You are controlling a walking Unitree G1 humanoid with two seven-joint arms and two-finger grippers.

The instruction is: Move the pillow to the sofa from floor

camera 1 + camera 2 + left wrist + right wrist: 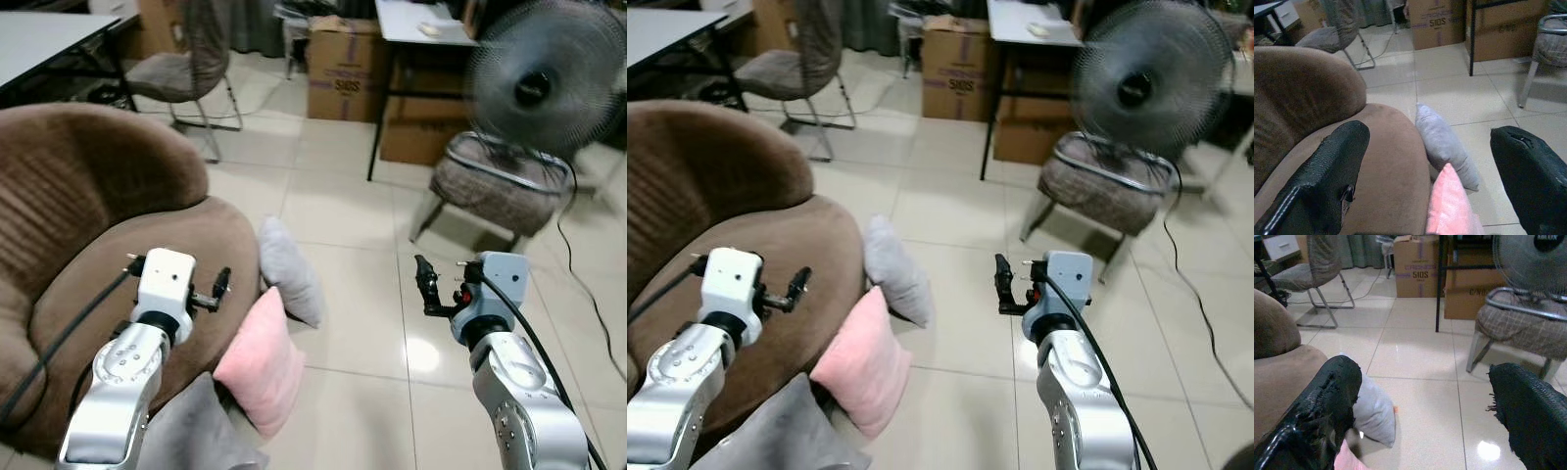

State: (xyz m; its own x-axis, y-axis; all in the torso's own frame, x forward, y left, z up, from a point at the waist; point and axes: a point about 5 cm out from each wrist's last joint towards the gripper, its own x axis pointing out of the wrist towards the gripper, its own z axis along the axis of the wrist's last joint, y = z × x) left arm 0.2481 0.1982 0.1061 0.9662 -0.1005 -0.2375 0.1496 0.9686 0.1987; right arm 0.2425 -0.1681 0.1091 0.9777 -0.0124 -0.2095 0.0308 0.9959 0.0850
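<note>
Three pillows lean against the front edge of the brown sofa: a pink pillow standing on the tiled floor, a grey pillow just behind it, touching the sofa's rim, and another grey pillow in front of it. The left gripper hovers above the sofa seat, fingers spread wide and empty. The right gripper hangs over bare tiles, also wide apart, holding nothing. A fan stands on a chair beyond.
</note>
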